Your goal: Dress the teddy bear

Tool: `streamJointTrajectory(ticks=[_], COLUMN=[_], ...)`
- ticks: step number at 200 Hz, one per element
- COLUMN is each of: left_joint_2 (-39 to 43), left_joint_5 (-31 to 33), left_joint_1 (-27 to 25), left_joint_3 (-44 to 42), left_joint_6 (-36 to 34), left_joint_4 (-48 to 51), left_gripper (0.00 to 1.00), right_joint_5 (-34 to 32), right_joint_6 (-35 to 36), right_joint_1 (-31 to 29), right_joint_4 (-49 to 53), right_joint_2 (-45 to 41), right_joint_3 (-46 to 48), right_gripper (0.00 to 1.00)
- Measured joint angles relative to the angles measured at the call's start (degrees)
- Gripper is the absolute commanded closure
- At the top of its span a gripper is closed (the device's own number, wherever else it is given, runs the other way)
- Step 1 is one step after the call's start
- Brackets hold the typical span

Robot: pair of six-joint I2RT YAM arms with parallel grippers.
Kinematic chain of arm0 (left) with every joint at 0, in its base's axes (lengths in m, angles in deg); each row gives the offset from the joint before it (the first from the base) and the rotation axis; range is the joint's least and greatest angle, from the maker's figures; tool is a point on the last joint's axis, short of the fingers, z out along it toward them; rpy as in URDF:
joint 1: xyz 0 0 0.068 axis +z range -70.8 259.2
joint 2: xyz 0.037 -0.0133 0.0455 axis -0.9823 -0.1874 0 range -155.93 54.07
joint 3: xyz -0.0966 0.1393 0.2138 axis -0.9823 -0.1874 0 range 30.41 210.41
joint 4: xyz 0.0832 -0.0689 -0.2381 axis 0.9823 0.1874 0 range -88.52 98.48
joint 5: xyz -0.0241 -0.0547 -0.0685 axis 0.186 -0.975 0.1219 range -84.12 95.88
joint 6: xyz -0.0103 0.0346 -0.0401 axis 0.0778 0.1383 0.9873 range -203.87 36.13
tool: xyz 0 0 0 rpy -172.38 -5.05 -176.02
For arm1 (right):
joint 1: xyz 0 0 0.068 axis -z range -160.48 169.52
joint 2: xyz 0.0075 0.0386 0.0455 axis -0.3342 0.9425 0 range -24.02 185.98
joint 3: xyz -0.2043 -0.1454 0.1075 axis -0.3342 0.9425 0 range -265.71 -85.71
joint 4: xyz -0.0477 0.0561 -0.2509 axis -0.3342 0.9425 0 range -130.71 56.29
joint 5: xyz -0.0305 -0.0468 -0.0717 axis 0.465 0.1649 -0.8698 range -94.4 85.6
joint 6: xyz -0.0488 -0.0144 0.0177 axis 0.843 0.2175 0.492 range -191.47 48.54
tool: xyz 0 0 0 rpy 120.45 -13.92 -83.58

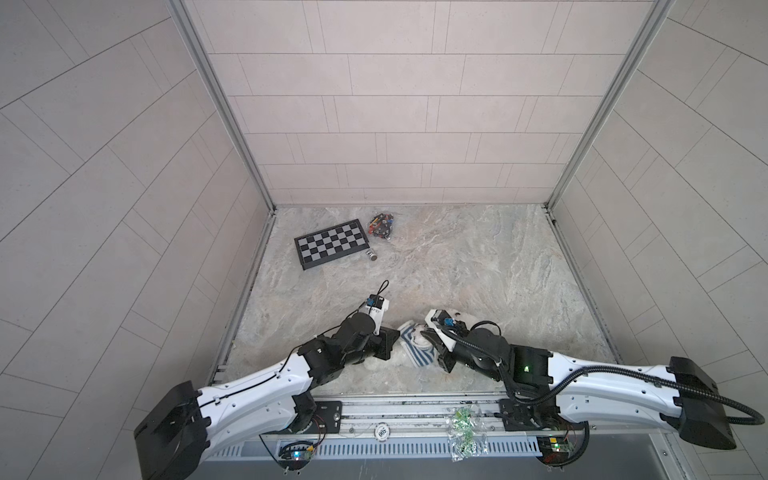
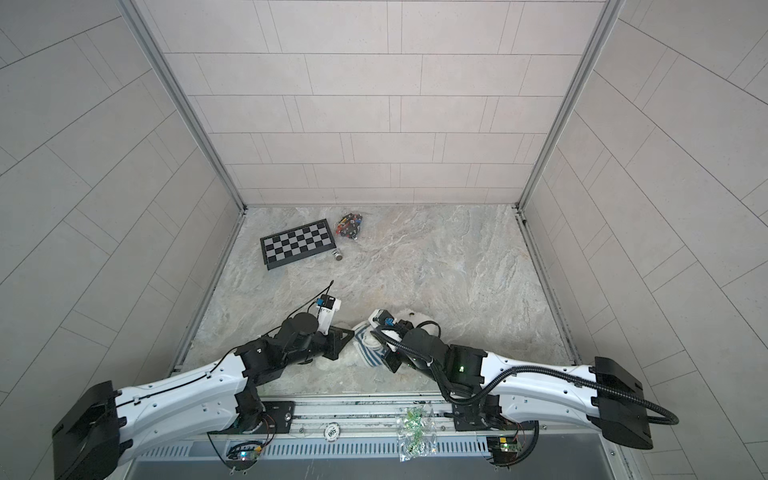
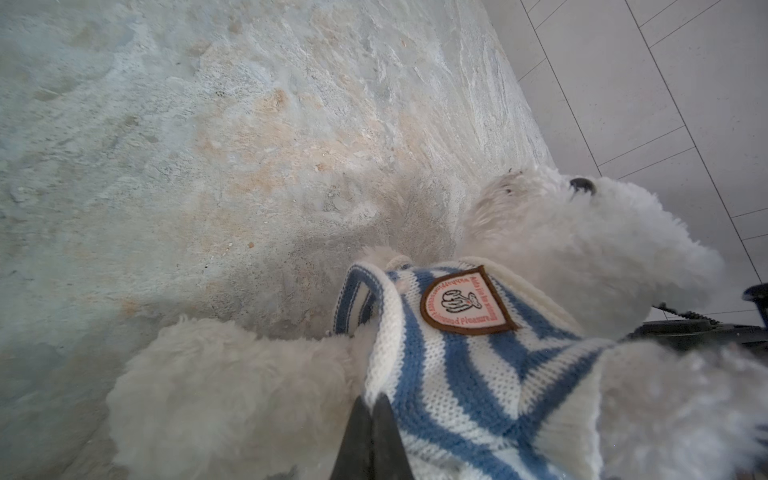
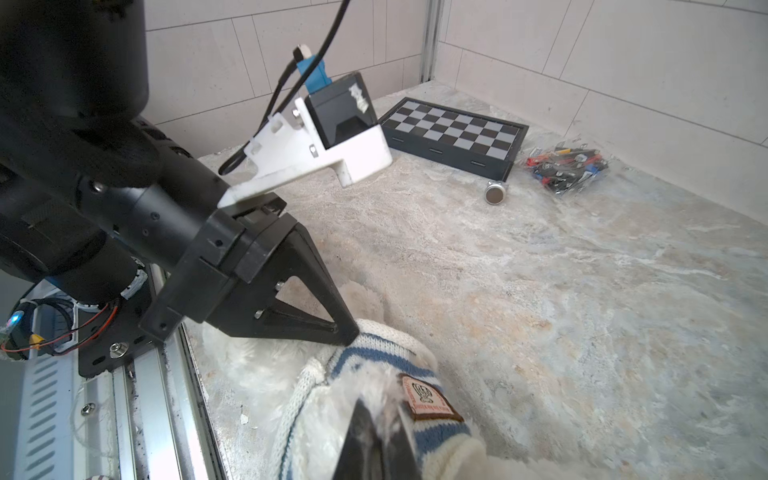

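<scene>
The white fluffy teddy bear (image 3: 582,249) lies near the table's front edge between my two grippers, its head largely hidden under the right wrist in both top views (image 1: 420,336) (image 2: 411,312). A blue-and-white striped shirt (image 3: 457,374) (image 1: 419,356) with a chest badge (image 4: 428,401) sits bunched over its body. My left gripper (image 3: 371,401) (image 4: 351,336) is shut on the shirt's knitted edge. My right gripper (image 4: 382,411) is shut on white fur of the bear poking out beside the badge.
A folded checkerboard (image 1: 330,243), a bag of small coloured parts (image 1: 382,224) and a small metal cylinder (image 1: 371,254) lie at the back left. A clear bag of green pieces (image 1: 463,432) rests on the front rail. Tiled walls enclose the table.
</scene>
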Motion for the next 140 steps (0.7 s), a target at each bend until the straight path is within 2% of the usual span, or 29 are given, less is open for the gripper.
streamJointTrajectory(ticks=[45,65,112,140], left_joint_2=[-1.2,-1.7,-1.7,-1.7], left_joint_5=[-0.7,-1.2,-1.5,-1.5], left_joint_1=[0.0,0.0,0.0,0.0], left_joint_3=[0.0,0.0,0.0,0.0], left_joint_6=[0.0,0.0,0.0,0.0], left_joint_4=[-0.7,-1.0,-1.4,-1.4], left_gripper=[1.0,1.0,1.0,1.0], right_joint_5=[6.5,8.5,13.0,14.4], right_joint_6=[2.7,4.3,6.5,7.4], right_joint_1=[0.0,0.0,-0.1,-0.7], right_joint_4=[1.1,2.1,3.0,3.1], right_joint_2=[-1.5,-2.7,0.9,4.6], right_joint_3=[0.0,0.0,-1.5,-2.6], right_gripper=[0.63,0.57,0.55,0.63])
